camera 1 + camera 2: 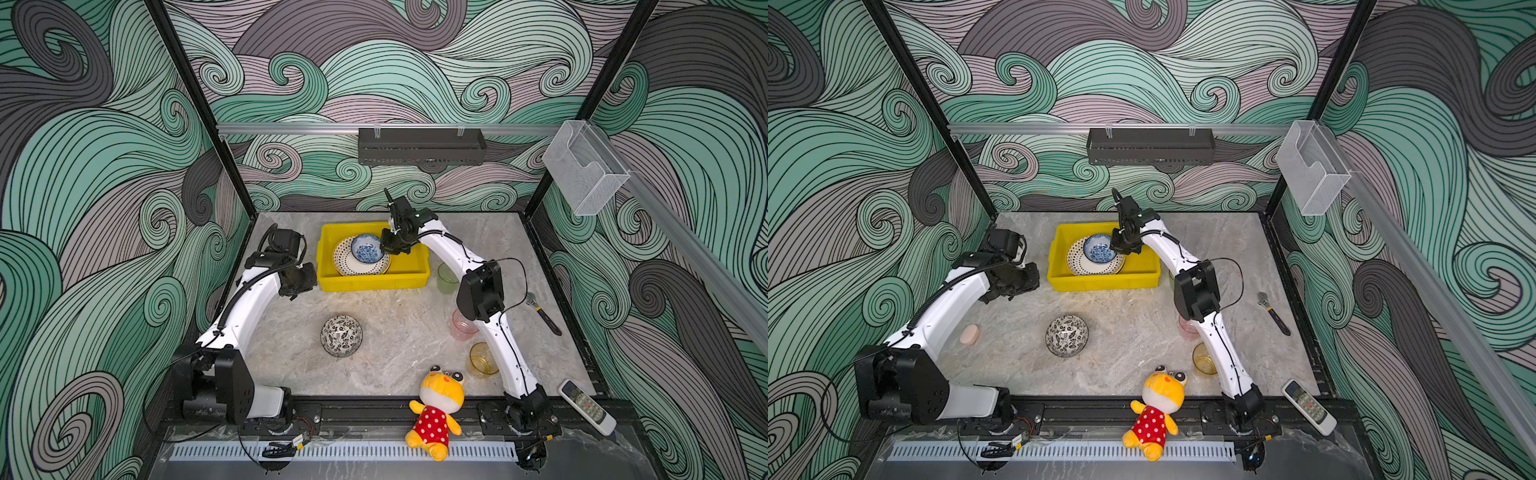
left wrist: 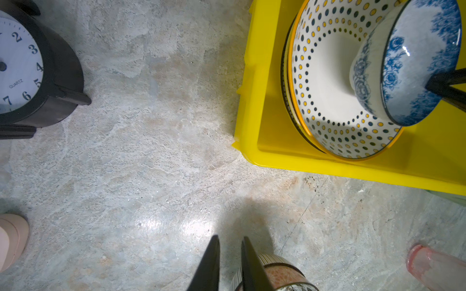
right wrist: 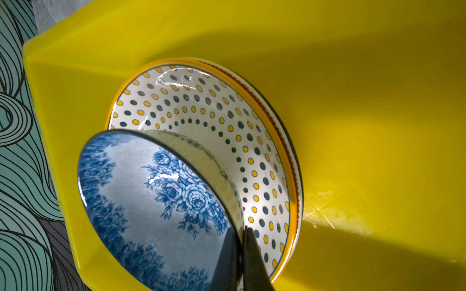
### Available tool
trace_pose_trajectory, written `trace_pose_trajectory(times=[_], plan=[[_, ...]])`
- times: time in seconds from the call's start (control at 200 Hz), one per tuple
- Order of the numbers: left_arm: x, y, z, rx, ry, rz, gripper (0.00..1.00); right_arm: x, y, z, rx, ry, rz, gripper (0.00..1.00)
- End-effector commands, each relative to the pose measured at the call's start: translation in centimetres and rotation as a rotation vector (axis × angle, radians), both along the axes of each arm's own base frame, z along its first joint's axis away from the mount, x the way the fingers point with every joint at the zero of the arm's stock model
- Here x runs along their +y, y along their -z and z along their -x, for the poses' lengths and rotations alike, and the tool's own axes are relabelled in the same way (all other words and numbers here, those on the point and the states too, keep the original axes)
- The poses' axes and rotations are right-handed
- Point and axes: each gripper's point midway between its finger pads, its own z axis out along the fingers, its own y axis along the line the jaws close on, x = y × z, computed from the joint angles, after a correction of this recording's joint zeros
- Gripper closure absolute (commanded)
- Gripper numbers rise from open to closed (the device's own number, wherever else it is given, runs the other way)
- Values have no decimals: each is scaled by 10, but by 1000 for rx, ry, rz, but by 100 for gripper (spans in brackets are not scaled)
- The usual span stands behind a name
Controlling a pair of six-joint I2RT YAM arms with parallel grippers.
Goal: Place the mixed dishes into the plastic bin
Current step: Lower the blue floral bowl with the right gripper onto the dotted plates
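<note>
Right hand [image 3: 243, 229] pinches the rim of the blue floral bowl [image 3: 151, 201], tilted mouth-up over the dotted plate [image 3: 214, 113] inside the yellow bin [image 1: 374, 284], whose long axis runs side to side; left hand [image 2: 230, 239] hangs slightly parted, empty.

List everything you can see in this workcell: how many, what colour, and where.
table: one, grey marble
bin: one, yellow, far middle
plates: stack, top one white with dots, in the bin
floral bowl: one, blue, tilted on the plates
patterned bowl: one, black-white, centre
green cup, pink cup, amber cup: one each, right side
plush toy: one, yellow and red, front edge
remote: one, white, front right
wrench: one, silver-black, far right
clock: one, black, left of the bin
round object: one, pale pink, left side
wall tray: one, dark grey, back wall
clear box: one, right wall
left gripper: open, empty
right gripper: shut on the floral bowl's rim
</note>
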Motion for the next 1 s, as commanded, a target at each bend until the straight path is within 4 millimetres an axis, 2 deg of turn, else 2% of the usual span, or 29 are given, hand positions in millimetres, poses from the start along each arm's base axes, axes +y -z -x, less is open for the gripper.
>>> trace_pose_trajectory(times=[0.0,0.656,0.991], plan=[[2,-4,0,13,6,5,80,7,-9,-7,-16,12,-44,100],[4,-5,1,14,-11,32,80,13,4,-5,14,24,-46,100],[2,-8,-1,6,-11,48,80,13,-5,-5,0,22,-55,89]])
